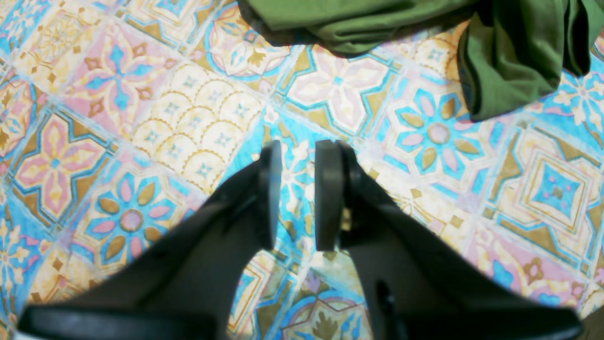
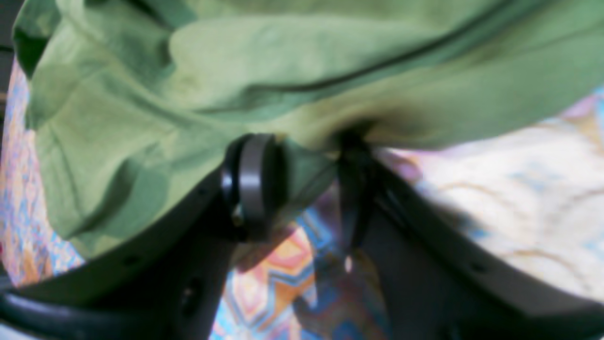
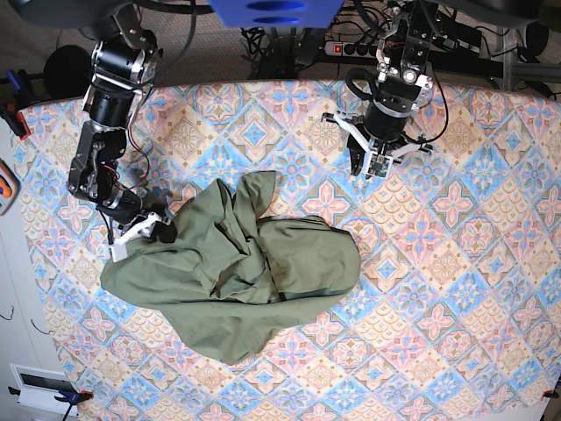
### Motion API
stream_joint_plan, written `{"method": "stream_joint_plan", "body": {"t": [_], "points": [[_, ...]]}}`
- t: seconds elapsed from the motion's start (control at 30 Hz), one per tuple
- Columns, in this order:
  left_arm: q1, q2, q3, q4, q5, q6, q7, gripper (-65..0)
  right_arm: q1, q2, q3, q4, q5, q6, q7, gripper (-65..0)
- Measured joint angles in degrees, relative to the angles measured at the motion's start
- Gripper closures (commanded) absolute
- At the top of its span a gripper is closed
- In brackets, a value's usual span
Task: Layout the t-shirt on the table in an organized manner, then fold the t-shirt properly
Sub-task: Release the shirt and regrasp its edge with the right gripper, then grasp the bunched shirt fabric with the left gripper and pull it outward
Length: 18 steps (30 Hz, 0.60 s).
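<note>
Base view shows the t-shirt [image 3: 241, 281] crumpled in a loose heap left of the table's [image 3: 456, 289] middle, closer to the near edge than to the far one, with 1 flap reaching toward the centre. No label or writing can be read on it in any view. The right gripper [image 3: 160, 230] is at the shirt's left upper edge; in the right wrist view its fingers [image 2: 252, 182] stand partly apart with a fold of green cloth between them, though the blur hides whether they pinch it. The left gripper [image 1: 298, 193] hangs over bare tiled cloth near the far edge, fingers a narrow gap apart, holding nothing, the shirt well beyond them
</note>
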Motion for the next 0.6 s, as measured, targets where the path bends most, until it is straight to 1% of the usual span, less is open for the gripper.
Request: {"method": "stream_joint_plan", "body": {"t": [0.1,0.17,0.2,0.3,0.43,0.5,0.6], "points": [[0.02,0.0,0.0,0.0,0.0,0.0,0.02,-12.9,0.0,0.07,0.02,0.0,0.0,0.0,0.0,-6.7],[0.02,0.0,0.0,0.0,0.0,-0.02,0.02,-12.9,-0.02,0.24,0.02,0.07,0.0,-0.02,0.0,-2.1],[0.02,0.02,0.02,0.0,0.0,0.0,0.02,-12.9,-0.07,0.26,0.02,0.24,0.02,-0.02,-0.09,-1.7],[0.0,0.0,0.0,0.0,0.04,0.0,0.02,-12.9,-0.48,0.17,0.55,2.82,0.0,-0.02,-3.54,-1.5],[-0.09,0.0,0.07,0.0,0.04,0.0,0.0,-12.9,-0.52,0.28,3.15,15.17,0.24,-0.04,-7.65,-1.5],[-0.31,0.0,0.07,0.0,0.04,-0.02,-0.02,-12.9,0.13,0.52,4.59,20.52,1.77,0.02,-8.44,-1.5],[-2.25,-0.28,1.81,0.0,0.24,0.15,0.09,-12.9,0.13,0.63,5.92,23.1,7.34,0.26,-8.46,-1.5]]}}
